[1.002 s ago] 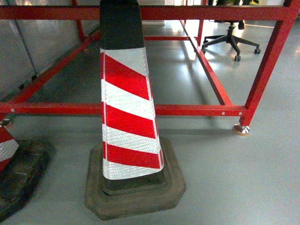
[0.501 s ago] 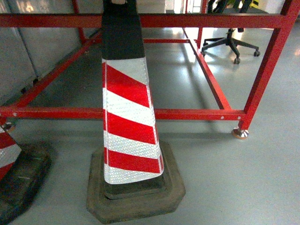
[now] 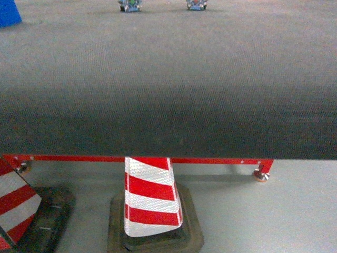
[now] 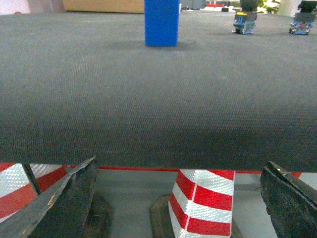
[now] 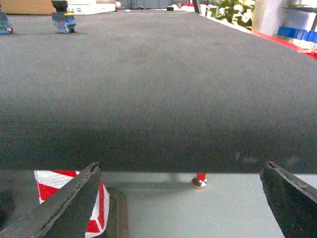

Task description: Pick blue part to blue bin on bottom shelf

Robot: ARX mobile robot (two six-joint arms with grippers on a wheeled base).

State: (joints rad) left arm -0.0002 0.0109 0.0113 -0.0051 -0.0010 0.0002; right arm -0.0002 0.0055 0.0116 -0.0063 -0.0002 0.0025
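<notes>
The head view has risen from the floor to the grey surface (image 3: 168,79), with the striped cone (image 3: 151,197) now at the bottom. A blue block (image 4: 161,22) (probably the part) stands at upper centre of the left wrist view, ungrasped. Left hand (image 4: 173,198) and right hand (image 5: 183,198) both gape wide and empty; no shelf or bin shows.

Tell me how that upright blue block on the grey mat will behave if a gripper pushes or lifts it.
The blue block stands taller than wide, so a push near its top would probably tip it rather than slide it. The grey mat looks textured, likely adding grip at its base. Its flat, straight sides suggest a rigid body that open jaws could clamp squarely; weight cannot be judged.
</notes>
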